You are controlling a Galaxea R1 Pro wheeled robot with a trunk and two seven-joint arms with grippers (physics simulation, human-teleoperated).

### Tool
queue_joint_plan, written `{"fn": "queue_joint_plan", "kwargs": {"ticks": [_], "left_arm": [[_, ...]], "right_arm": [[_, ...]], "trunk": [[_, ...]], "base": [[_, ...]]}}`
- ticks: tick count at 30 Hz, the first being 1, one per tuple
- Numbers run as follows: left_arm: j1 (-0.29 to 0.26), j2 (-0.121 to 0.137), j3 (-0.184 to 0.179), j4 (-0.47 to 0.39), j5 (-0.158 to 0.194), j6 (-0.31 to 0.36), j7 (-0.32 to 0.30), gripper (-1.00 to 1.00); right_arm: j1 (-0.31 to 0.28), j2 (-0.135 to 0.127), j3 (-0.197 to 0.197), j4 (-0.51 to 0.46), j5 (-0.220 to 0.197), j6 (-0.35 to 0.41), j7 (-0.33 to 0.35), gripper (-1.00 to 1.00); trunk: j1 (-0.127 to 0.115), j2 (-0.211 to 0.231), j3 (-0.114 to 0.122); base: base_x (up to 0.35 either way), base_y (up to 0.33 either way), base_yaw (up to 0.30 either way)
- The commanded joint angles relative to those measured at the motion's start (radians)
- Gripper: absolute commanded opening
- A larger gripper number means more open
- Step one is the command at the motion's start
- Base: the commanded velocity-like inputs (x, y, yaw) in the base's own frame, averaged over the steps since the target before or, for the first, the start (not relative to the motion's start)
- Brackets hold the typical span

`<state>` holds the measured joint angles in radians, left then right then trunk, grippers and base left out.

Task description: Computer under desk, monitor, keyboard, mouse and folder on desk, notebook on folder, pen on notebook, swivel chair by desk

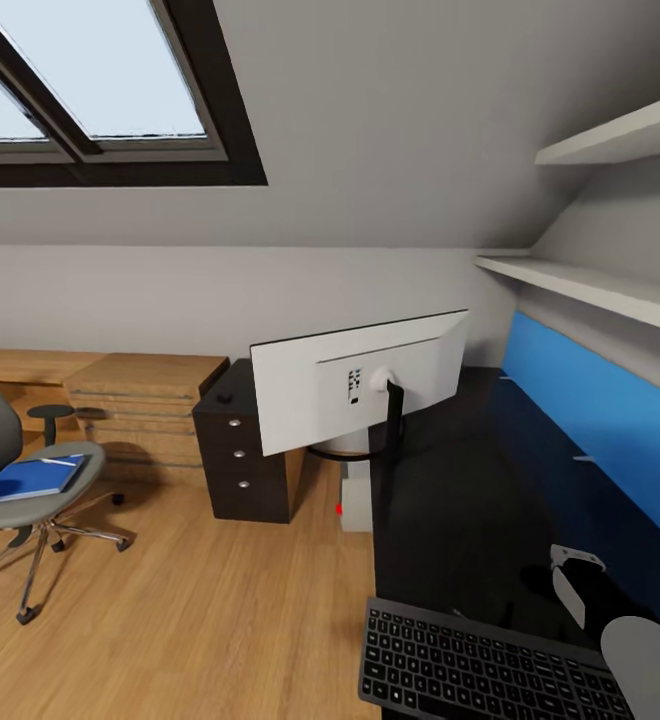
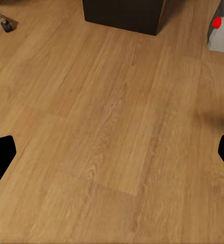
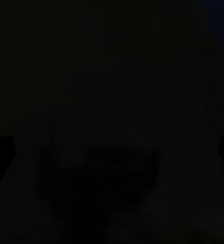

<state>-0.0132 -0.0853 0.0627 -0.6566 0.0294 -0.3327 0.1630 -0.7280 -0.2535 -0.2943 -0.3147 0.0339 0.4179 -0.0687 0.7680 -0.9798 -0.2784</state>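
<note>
Daylight pours in through the skylight (image 1: 80,75), leaving the room evenly bright with soft shadows under the swivel chair (image 1: 30,480). The glossy black desk (image 1: 470,500) mirrors its blue back panel (image 1: 610,420). The floor (image 2: 112,127) looks sharp and warmly lit, while the right wrist view is almost wholly black, with only faint murky shapes.

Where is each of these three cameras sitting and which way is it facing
Head view: up on the robot's head, facing forward and down at the desk, the monitor, the keyboard and the swivel chair; the right arm shows at the lower corner.
Left wrist view: on the left arm, facing down at the wood floor; dark tips of its jaws at both edges, wide apart.
Right wrist view: on the right arm, facing a near-black surface; little can be told.
Shared: head and left wrist views both show the dark drawer cabinet.
</note>
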Motion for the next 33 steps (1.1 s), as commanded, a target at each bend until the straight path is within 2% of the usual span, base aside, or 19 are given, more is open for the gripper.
{"fn": "queue_joint_plan", "kwargs": {"ticks": [1, 24, 33], "left_arm": [[-0.001, -0.001, 0.002, 0.001, 0.003, -0.003, 0.000, 1.00], [-0.001, -0.002, 0.002, 0.005, 0.001, -0.002, 0.000, 1.00], [-0.001, 0.000, 0.002, 0.007, 0.001, -0.002, 0.000, 1.00]], "right_arm": [[-0.001, 0.001, -0.005, -0.001, 0.004, 0.005, -0.001, 1.00], [-0.001, 0.002, -0.002, 0.000, 0.008, 0.006, -0.003, 1.00], [-0.001, 0.002, 0.000, 0.000, 0.008, 0.005, -0.003, 1.00]], "trunk": [[0.004, -0.008, -0.005], [0.092, -0.169, -0.077], [0.092, -0.169, -0.077]], "base": [[0.000, 0.000, 0.000], [0.000, 0.000, 0.000], [0.000, 0.000, 0.000]]}}
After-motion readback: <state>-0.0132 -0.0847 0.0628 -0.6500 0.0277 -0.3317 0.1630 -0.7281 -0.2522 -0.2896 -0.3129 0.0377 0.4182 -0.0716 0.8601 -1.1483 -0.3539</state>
